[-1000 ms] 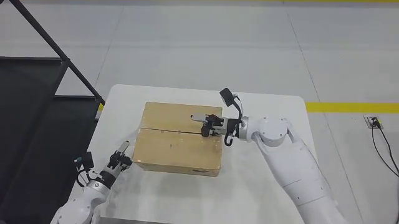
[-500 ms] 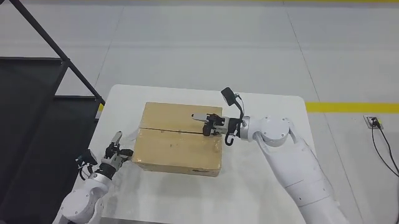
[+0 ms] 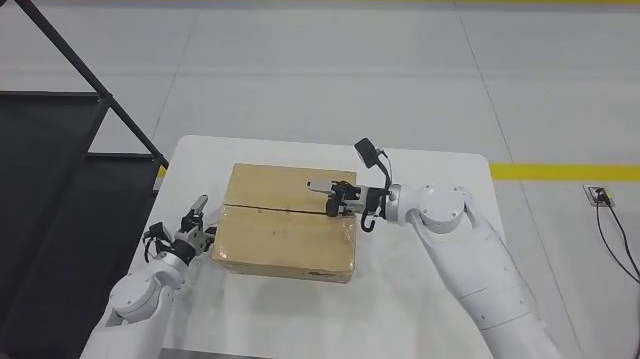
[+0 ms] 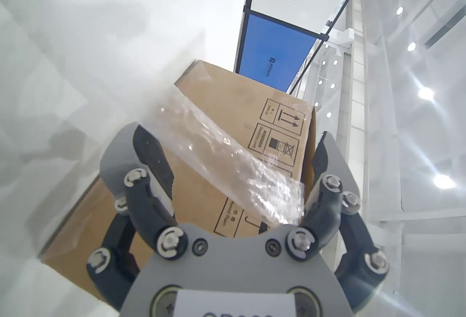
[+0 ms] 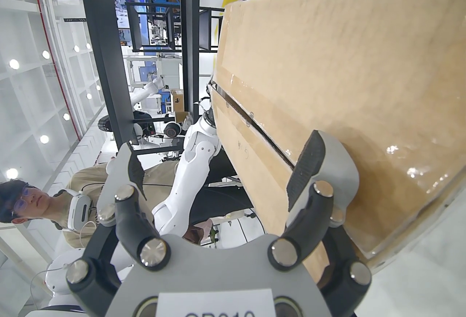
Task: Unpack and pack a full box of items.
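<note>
box (image 3: 285, 227): closed, mid table (image 3: 425, 294)
left hand (image 3: 198, 229): spread wide, empty, at box's end by clear tape (image 4: 233, 154)
right hand (image 3: 331, 195): spread, empty, over box top beside seam (image 5: 251, 125)

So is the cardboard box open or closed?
Closed. The box has both flaps lying flat, meeting along the middle seam.

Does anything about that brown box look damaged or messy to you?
Yes. On the end of the brown cardboard box, the clear plastic tape strip is crinkled and partly lifted, right in front of the left end effector. The taped seam along the top also shows a thin dark gap, as if slit.
</note>
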